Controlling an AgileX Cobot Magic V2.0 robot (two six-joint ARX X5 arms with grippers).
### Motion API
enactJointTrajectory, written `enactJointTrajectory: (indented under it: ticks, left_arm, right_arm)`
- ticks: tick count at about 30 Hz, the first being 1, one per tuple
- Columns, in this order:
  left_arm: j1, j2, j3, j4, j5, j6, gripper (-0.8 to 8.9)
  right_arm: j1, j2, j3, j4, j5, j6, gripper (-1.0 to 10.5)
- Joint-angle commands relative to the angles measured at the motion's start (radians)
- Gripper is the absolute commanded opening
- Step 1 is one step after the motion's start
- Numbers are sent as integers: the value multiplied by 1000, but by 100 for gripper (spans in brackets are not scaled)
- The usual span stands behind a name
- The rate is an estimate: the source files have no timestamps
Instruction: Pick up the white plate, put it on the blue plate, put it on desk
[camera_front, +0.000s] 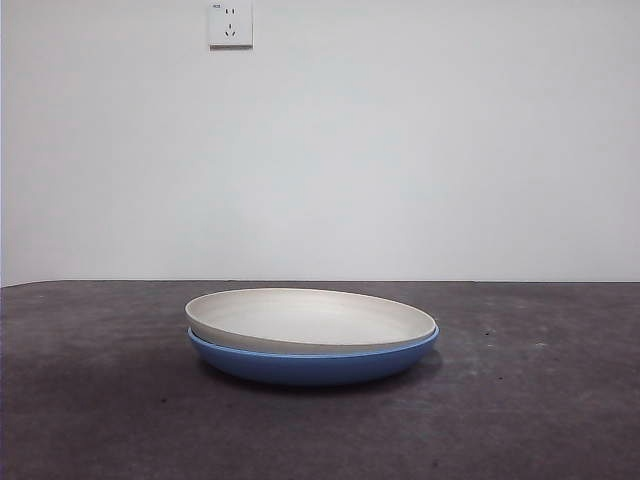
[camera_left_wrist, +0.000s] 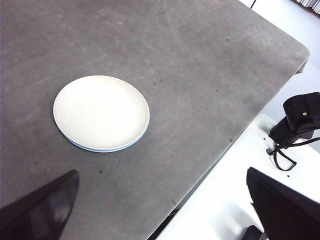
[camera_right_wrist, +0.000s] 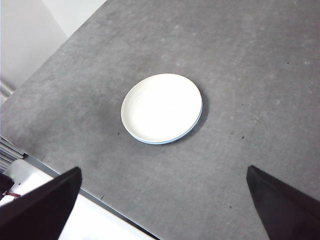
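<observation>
The white plate (camera_front: 310, 316) lies nested on the blue plate (camera_front: 312, 364) in the middle of the desk (camera_front: 540, 420). From above, the white plate (camera_left_wrist: 100, 112) (camera_right_wrist: 161, 107) covers nearly all of the blue one, of which only a thin rim (camera_left_wrist: 107, 149) (camera_right_wrist: 159, 142) shows. My left gripper (camera_left_wrist: 165, 212) hangs open high above the desk near its edge, well away from the plates. My right gripper (camera_right_wrist: 165, 210) is also open and raised, far from the stack. Neither holds anything, and neither shows in the front view.
A white wall with a socket (camera_front: 230, 24) stands behind the desk. Beyond the desk edge lie a white surface (camera_left_wrist: 220, 200) and a black device (camera_left_wrist: 297, 122). The desk edge (camera_right_wrist: 75, 185) runs close beneath the right gripper.
</observation>
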Motion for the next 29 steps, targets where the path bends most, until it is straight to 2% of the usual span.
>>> enactJointTrajectory:
  ticks: [1,3,4,5,7,29]
  left_arm:
    - [-7,6,14,6,-2,-7,531]
    - [-7,6,14,-3,-2,-7,516]
    - [-7,6,14,-10,-2,-6,474]
    - [-7,6,14,-18,-2,-6,386]
    - [-7,6,14,-38,-2,-2,16]
    - [11,4,7,-34,-5,-3,25]
  right_arm:
    - [9,8,16,-69,-3,13,581]
    - [9,9,16,-69,-2,13,577]
    - [9,9,16,-69,-2,13,533]
    - [9,9,16,-69,-3,13,416]
    - [9,9,15,-69,0,12,25]
    - [9,9,16,-31,4,10,34]
